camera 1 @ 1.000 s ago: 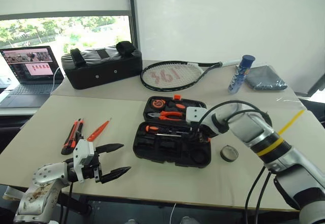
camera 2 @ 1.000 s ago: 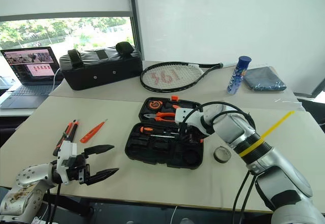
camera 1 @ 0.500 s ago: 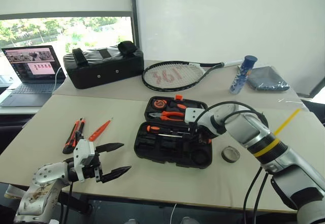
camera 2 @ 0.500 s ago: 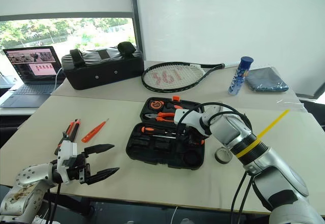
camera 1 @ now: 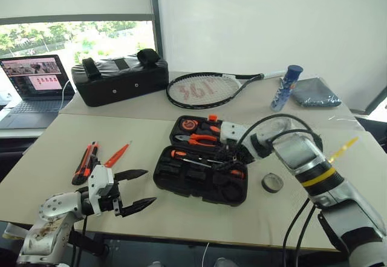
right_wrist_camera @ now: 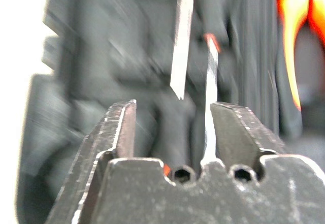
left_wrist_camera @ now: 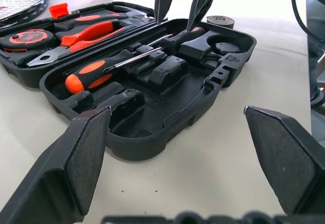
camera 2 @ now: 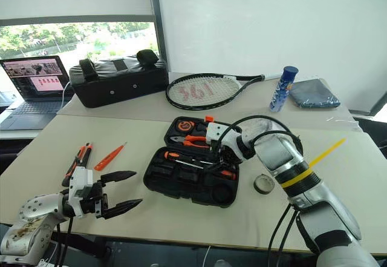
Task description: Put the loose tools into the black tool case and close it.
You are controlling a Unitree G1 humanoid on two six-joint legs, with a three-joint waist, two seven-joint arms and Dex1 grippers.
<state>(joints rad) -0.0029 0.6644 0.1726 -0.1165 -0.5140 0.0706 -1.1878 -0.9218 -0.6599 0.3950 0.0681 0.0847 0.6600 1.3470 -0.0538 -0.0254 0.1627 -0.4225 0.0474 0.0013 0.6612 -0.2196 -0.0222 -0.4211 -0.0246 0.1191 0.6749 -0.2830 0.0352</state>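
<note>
Releasing: right gripper (camera 2: 225,157) jaws have spread and lifted off the black-and-orange screwdriver (camera 2: 222,173), now lying in the black tool case (camera 2: 181,185)
Meaning: one tool looks stowed
Left gripper (camera 1: 138,189): jaws spread, empty
Remaining: utility knife (camera 1: 85,161), slim orange screwdriver (camera 1: 117,155), tape roll (camera 1: 273,183) on table (camera 1: 199,218), well apart from both jaws

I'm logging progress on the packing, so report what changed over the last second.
The right gripper has lifted a little off the black tool case and opened, leaving a black-and-orange screwdriver lying in the case beneath it. Unchanged: the left gripper hangs open in place, and the utility knife, slim orange screwdriver and tape roll lie on the table.
</note>
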